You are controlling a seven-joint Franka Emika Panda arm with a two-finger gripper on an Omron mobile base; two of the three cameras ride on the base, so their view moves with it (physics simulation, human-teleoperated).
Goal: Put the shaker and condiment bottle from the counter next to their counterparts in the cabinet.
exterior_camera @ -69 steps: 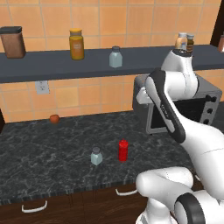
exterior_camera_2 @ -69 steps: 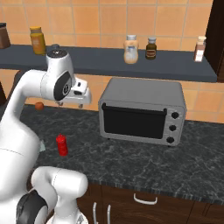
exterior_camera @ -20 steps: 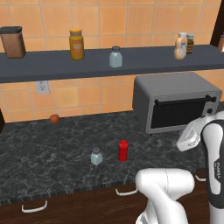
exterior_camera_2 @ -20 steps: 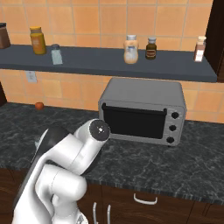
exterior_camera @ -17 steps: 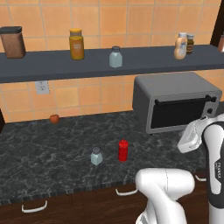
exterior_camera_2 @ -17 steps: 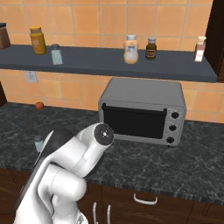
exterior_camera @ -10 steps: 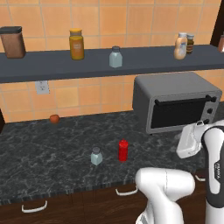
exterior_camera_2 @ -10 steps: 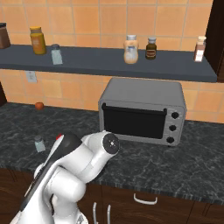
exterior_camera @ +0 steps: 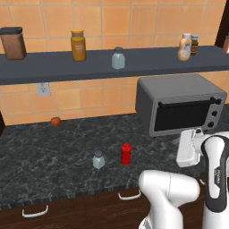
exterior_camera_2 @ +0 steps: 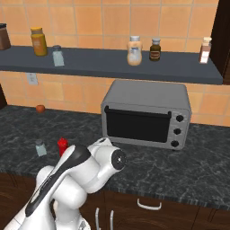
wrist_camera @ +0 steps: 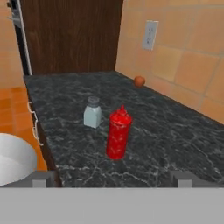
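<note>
1. The arm has swung down from the cabinet [exterior_camera: 134, 67] to counter [exterior_camera: 44, 156] height.
2. The gripper [wrist_camera: 111, 177], jaws wide and empty, now faces the condiment bottle [wrist_camera: 118, 133], shaker [wrist_camera: 92, 113] just left, both untouched.

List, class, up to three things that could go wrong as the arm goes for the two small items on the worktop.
1. The shaker and red condiment bottle stand close together, so the open pincer closing on one could knock over the other.
2. Both stand near the counter front edge; a nudge might push them off.
3. On the shelf, the matching shaker and beige bottle stand far apart, so a mix-up of spots is possible.
</note>
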